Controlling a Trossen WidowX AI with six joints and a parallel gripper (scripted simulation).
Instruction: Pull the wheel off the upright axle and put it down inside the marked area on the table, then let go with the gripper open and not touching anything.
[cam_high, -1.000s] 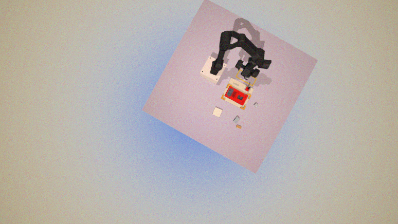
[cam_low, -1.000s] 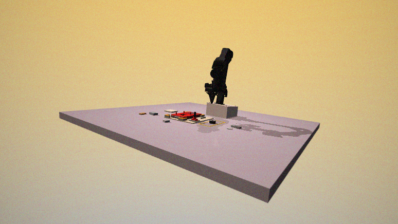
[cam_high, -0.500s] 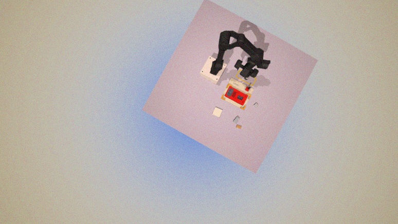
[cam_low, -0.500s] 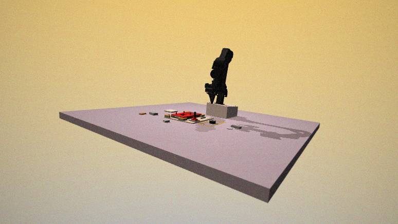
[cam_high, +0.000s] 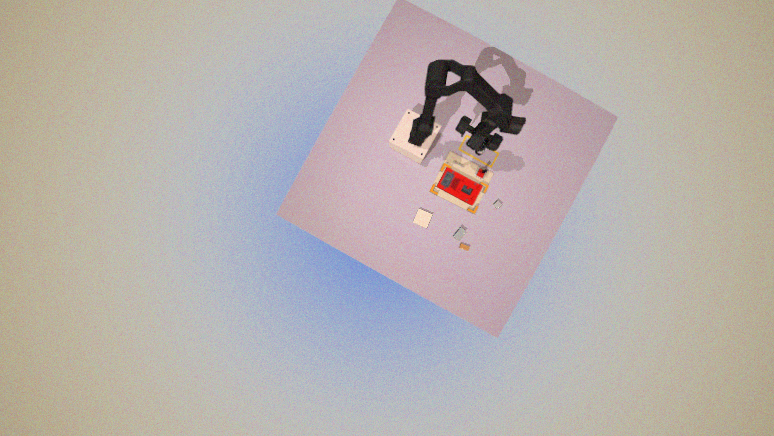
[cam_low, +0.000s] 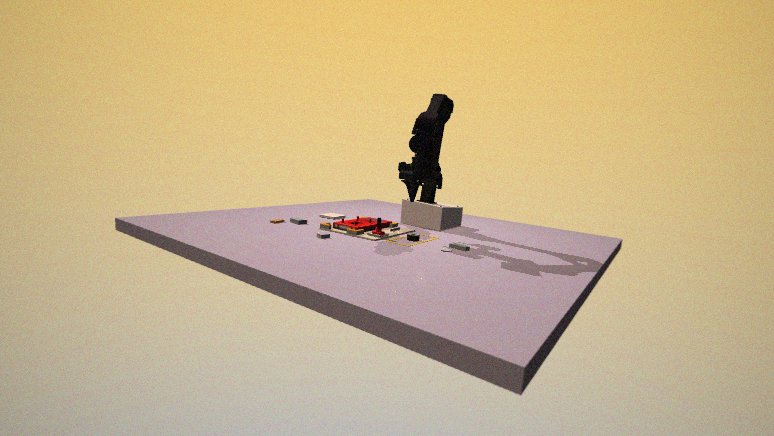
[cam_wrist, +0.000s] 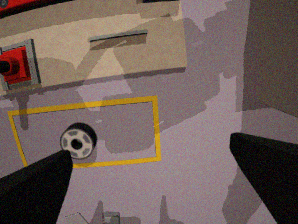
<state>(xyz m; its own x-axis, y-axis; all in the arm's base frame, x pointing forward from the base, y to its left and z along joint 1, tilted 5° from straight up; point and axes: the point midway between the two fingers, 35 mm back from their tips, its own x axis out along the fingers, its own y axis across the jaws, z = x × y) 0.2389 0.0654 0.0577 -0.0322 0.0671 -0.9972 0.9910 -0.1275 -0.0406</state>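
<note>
The wheel (cam_low: 413, 237) (cam_wrist: 79, 134) has a black tyre and a light spoked face. It lies flat on the table, face up, inside the yellow outline of the marked area (cam_high: 463, 142) (cam_low: 425, 242) (cam_wrist: 156, 125), near one long side. The upright axle (cam_low: 379, 221) (cam_wrist: 5, 66) is a bare black peg on a red block on the cream plate. My gripper (cam_low: 420, 200) (cam_wrist: 152, 151) is wide open and empty, above the table. In the wrist view one fingertip overlaps the wheel's lower edge; the exterior view shows the fingers well above the wheel.
The cream plate (cam_wrist: 160, 55) carries a red panel (cam_high: 473, 194) (cam_low: 362, 223) beside the marked area. A cream tile (cam_high: 423, 217) (cam_low: 332, 216), an orange brick (cam_high: 464, 246) (cam_low: 276, 220) and several grey pieces lie around. One grey brick (cam_low: 459, 246) is near the marked area.
</note>
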